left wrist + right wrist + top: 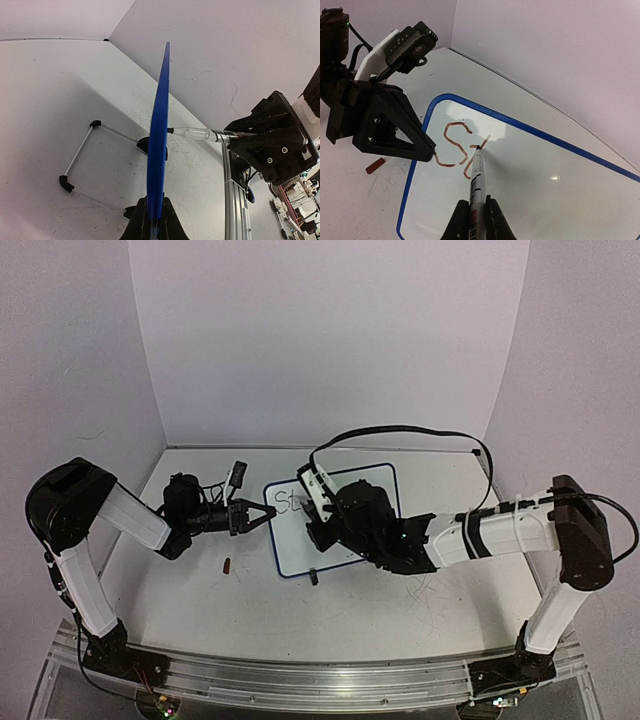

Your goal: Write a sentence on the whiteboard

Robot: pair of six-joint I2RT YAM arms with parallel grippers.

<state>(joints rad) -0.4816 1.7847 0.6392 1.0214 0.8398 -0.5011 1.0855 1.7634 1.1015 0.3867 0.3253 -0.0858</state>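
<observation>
Dark-blue rim edges the whiteboard (pixel 292 542), which sits at mid-table between the two arms, its left edge toward the left gripper (pixel 262 513) and most of its face under the right wrist. The right gripper (pixel 475 212) is clamped on a marker (pixel 476 175), whose tip touches the board's face in its upper-left part. There it meets the second of two reddish strokes, all that shows of the sentence (pixel 457 145): an "S" and a "t". The left gripper's fingers (pixel 422 147) are closed on the board's left rim, just beside the "S". From the left wrist the board is seen edge-on, rising straight out from between those fingers, with the marker meeting one face. A thin wire frame (pixel 80 165) with black corners shows on the other side. The left arm rises from its base at the near left, bends at a high elbow and stretches level rightward to the rim. The right arm stands up from the near right and lies leftward, low across the table, with its wrist above the board. A small red piece (pixel 227 565) lies on the table near the board's lower-left corner.
</observation>
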